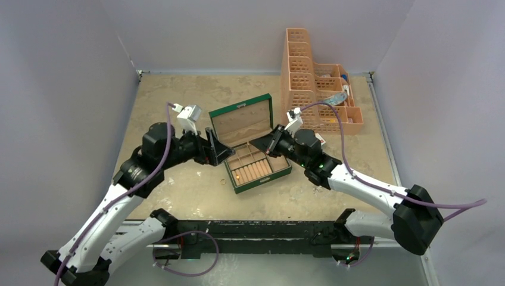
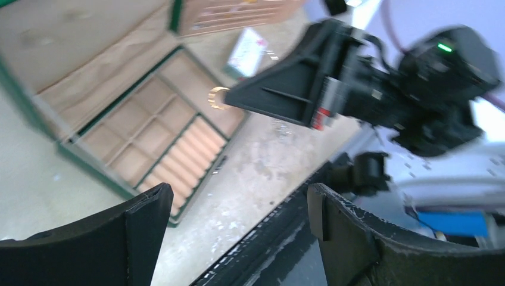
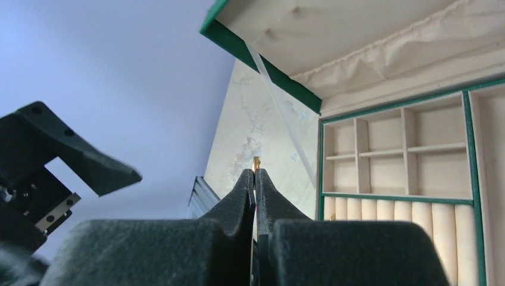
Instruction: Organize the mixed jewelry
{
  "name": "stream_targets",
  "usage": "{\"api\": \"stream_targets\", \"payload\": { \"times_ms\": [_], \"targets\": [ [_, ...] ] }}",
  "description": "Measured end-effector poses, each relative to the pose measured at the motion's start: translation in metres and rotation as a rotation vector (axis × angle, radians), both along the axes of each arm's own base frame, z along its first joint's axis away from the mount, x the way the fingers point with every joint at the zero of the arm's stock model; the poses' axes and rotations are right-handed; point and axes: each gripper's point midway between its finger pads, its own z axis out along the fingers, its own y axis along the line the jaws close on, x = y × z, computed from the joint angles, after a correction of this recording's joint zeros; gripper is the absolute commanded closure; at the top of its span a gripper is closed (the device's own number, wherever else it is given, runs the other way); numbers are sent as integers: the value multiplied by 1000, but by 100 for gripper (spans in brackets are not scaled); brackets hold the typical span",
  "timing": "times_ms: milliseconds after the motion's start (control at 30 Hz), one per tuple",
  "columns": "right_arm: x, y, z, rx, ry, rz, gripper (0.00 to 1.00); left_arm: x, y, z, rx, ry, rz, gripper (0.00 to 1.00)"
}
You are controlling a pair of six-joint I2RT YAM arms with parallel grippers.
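Gold ring (image 2: 219,98), probably light, stiff and slippery, sits pinched edge-on at the very tips of the clenched right hand (image 3: 255,179), over the worktop (image 1: 178,95). The open green box (image 3: 320,161) lies just ahead of that hand. The ring is best gripped across its band. The left hand (image 2: 238,196) gapes, released and empty.

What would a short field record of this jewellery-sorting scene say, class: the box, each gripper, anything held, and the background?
Box: green jewellery box, lid open, ring rolls and compartments showing
Left arm: left gripper open, holding nothing
Right arm: right gripper shut on a gold ring
Ring position: held up at the fingertips, near the box
Background: orange organiser rack, back right
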Motion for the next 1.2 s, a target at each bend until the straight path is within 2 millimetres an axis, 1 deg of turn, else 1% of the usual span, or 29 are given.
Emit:
{"api": "stream_targets", "payload": {
  "times_ms": [67,167,267,433,567,633,767,900,1200],
  "targets": [
    [-3,-2,7,25,-25,22,100,-15,-9,16,-80,-63,-91,19],
    [-13,0,25,83,-83,79,100,-32,-22,35,-173,-124,-206,24],
    [-31,3,52,164,-166,175,100,-36,-33,48,-225,-155,-287,32],
    [-65,8,101,302,-325,349,100,-41,-47,55,-281,-148,-380,43],
    [-89,5,125,390,-419,457,100,-53,-53,72,-348,-161,-453,54],
    [-97,4,133,420,-444,490,100,-59,-55,82,-386,-176,-496,59],
    [-107,3,142,457,-477,539,100,-68,-58,92,-434,-189,-552,66],
    [-112,2,146,480,-486,564,100,-70,-59,93,-456,-181,-562,72],
    [-113,2,144,494,-478,570,100,-67,-61,87,-489,-142,-547,77]
  ]
}}
